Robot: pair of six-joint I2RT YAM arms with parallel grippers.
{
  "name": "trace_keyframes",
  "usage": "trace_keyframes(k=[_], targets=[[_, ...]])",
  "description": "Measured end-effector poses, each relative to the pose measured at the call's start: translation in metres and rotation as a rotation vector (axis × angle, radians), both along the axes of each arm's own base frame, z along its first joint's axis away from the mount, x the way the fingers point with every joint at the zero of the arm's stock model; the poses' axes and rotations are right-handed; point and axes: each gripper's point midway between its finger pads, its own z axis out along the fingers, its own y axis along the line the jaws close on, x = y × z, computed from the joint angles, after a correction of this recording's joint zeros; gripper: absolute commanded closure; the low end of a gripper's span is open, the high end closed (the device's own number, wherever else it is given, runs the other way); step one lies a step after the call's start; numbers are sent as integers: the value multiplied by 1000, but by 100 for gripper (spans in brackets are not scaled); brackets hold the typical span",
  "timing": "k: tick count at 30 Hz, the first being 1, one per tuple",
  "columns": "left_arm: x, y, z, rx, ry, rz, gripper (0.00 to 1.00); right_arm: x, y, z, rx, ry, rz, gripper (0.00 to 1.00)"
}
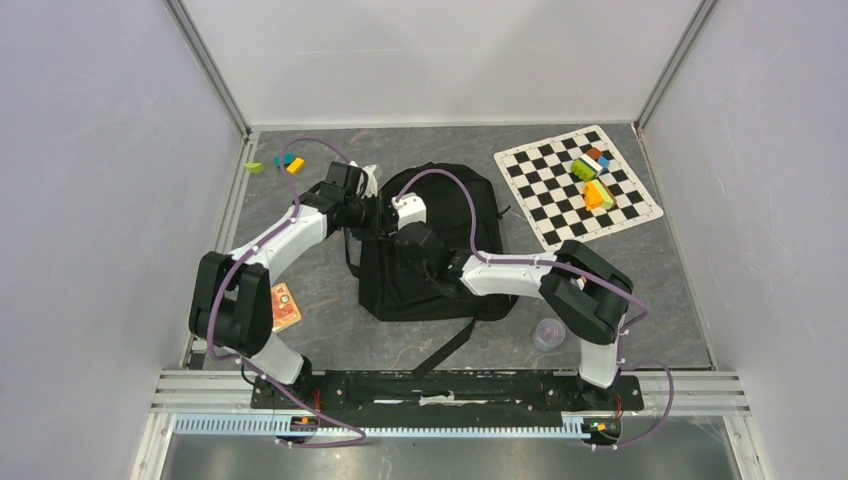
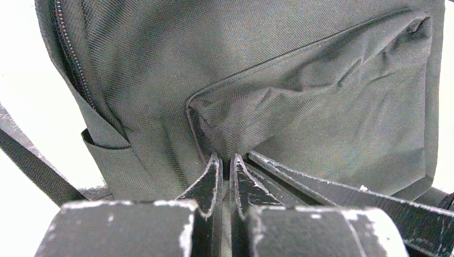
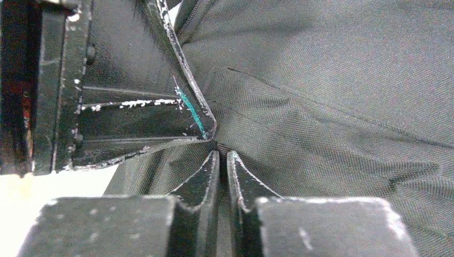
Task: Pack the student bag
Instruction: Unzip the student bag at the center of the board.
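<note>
Left gripper (image 2: 225, 158): jaws closed to a slit, pinching student bag (image 1: 400, 295) fabric at a pocket (image 2: 321, 107) corner.
Right gripper (image 3: 223, 154): tips almost together on a fabric crease, just beside the left gripper.
Bag position: mid table (image 1: 650, 300), under both grippers.
Bag look: black woven cloth, puckered at the pinch; zipper (image 2: 69, 59) along one side.

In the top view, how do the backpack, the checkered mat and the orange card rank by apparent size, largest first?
1. backpack
2. checkered mat
3. orange card, clearly the smallest
</note>
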Motion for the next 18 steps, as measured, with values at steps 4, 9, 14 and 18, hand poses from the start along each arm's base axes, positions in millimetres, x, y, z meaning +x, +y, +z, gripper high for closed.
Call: trace_keyframes(k=[4, 9, 14, 18], targets=[[0, 0, 0, 0, 2, 0, 98, -1, 1, 0, -20, -21, -12, 100], [-1, 0, 0, 1, 2, 0, 98, -2, -9, -1, -80, -65, -69, 100], [-1, -1, 0, 5, -1, -2, 98, -5, -36, -2, -144, -98, -140, 100], [-1, 0, 1, 13, -7, 2, 98, -11, -64, -2, -184, -110, -187, 100]])
